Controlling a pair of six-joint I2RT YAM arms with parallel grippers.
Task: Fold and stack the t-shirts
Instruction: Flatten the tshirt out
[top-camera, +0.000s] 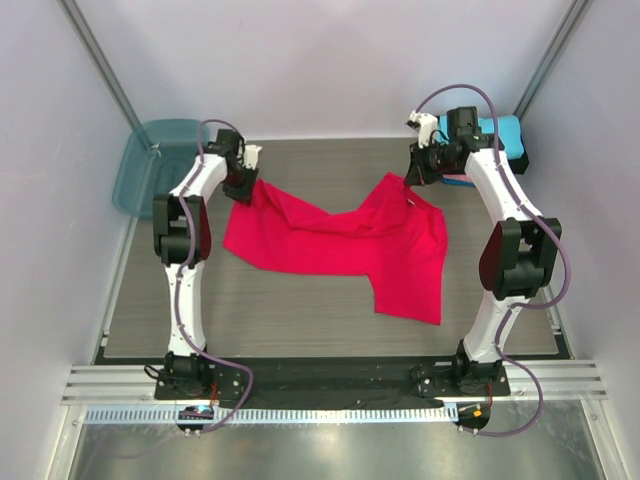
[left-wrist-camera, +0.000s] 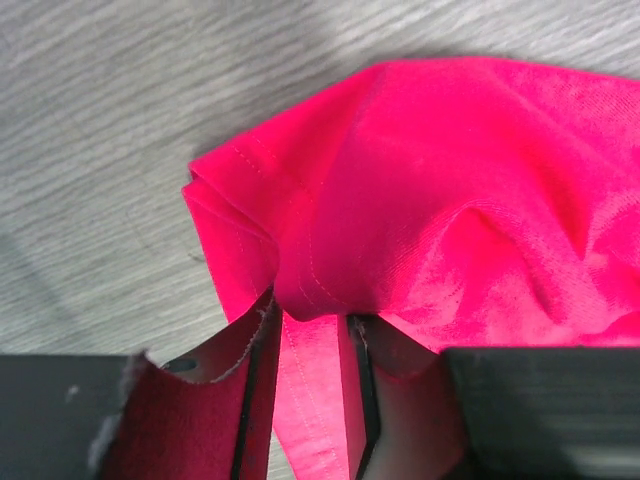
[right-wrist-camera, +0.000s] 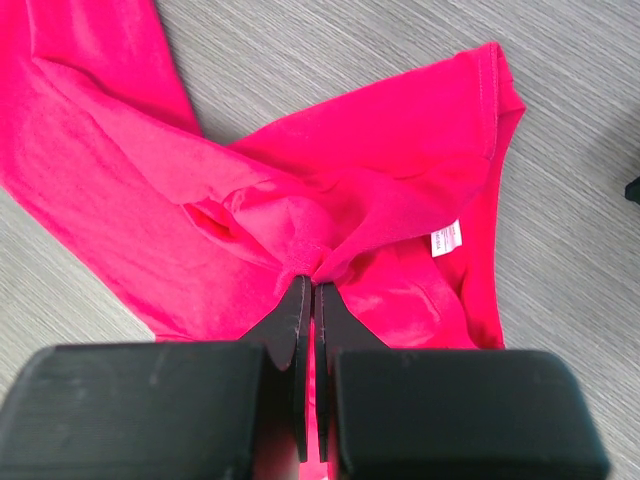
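Lab test cell: white panel walls (top-camera: 330, 70), aluminium rail (top-camera: 110, 385), 2 bolted arms (top-camera: 183, 260).

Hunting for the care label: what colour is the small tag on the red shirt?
White tag, faint reddish print; best seen in the right wrist view.

Bare table (top-camera: 300, 320) lies open nearside of the red t-shirt (top-camera: 340, 240). The teal bin (top-camera: 150, 165) blocks the far-left corner, and folded shirts (top-camera: 505, 135) block the far-right.
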